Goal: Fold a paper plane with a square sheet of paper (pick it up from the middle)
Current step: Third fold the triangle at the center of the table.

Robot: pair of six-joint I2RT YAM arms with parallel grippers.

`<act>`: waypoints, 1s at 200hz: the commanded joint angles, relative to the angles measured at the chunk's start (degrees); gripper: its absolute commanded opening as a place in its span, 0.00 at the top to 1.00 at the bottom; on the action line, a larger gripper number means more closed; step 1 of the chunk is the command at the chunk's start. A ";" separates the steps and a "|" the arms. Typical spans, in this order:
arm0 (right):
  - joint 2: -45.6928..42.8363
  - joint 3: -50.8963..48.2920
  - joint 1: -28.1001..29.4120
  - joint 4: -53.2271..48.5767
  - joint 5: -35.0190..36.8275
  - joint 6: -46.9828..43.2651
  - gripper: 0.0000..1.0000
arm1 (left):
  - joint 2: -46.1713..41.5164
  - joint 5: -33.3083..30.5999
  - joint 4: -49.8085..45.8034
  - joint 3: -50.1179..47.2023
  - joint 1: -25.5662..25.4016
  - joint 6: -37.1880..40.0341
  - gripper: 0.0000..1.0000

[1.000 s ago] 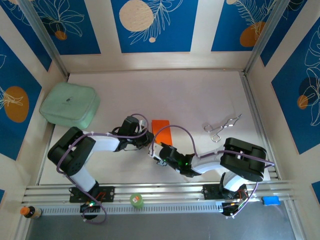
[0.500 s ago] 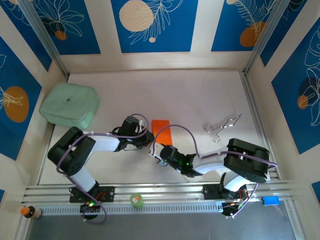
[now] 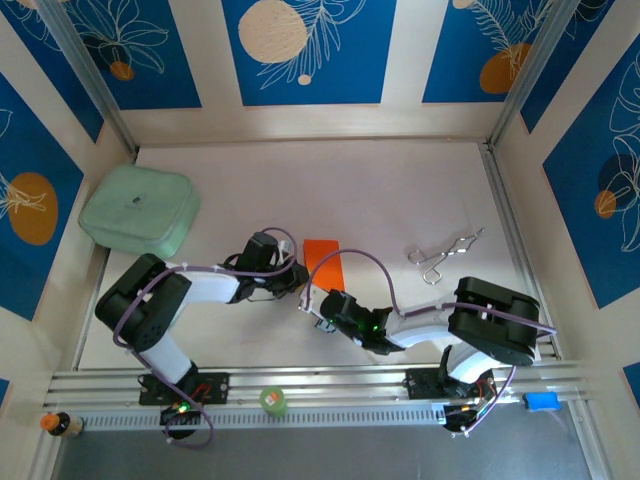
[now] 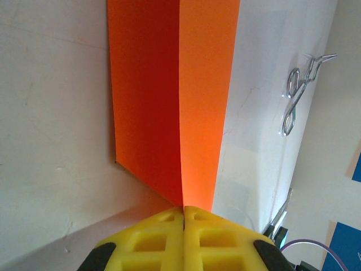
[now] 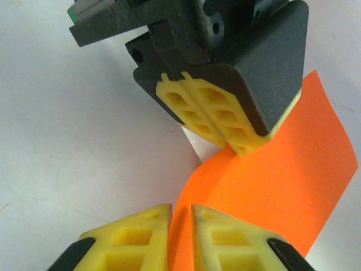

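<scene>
Paper (image 3: 322,256): orange, near centre of table (image 3: 380,190); overhead view hides the grips. Left wrist: left gripper (image 4: 184,210) clamped on its centre crease, forceps (image 4: 293,96) beyond. Right wrist: right gripper (image 5: 180,213) narrowly parted, paper's edge in the gap, left gripper pinching opposite

place: robot lab cell | evidence: aluminium rail frame (image 3: 330,385), blue printed wall panels (image 3: 340,60), white tabletop (image 3: 350,190)

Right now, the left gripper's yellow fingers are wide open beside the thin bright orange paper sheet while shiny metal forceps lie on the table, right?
No. The left gripper is shut, pinching the thin bright orange paper sheet; the left wrist view shows it. The shiny metal forceps do lie on the table.
</scene>
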 commanded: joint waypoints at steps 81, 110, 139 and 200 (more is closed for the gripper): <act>-4.37 1.11 -2.92 -6.01 -8.40 6.87 0.95 | -4.86 -4.19 -8.60 1.28 1.18 2.97 0.66; -6.38 1.85 -6.77 -9.03 -19.45 11.85 0.95 | -9.61 -10.04 -18.37 2.87 1.58 6.83 0.53; -6.99 4.50 -12.92 -14.58 -32.42 18.44 0.95 | -13.64 -13.99 -24.08 3.54 2.04 9.17 0.50; -1.60 11.57 -18.52 -23.10 -46.71 24.17 0.94 | -13.95 -12.08 -22.73 3.87 2.60 9.81 0.55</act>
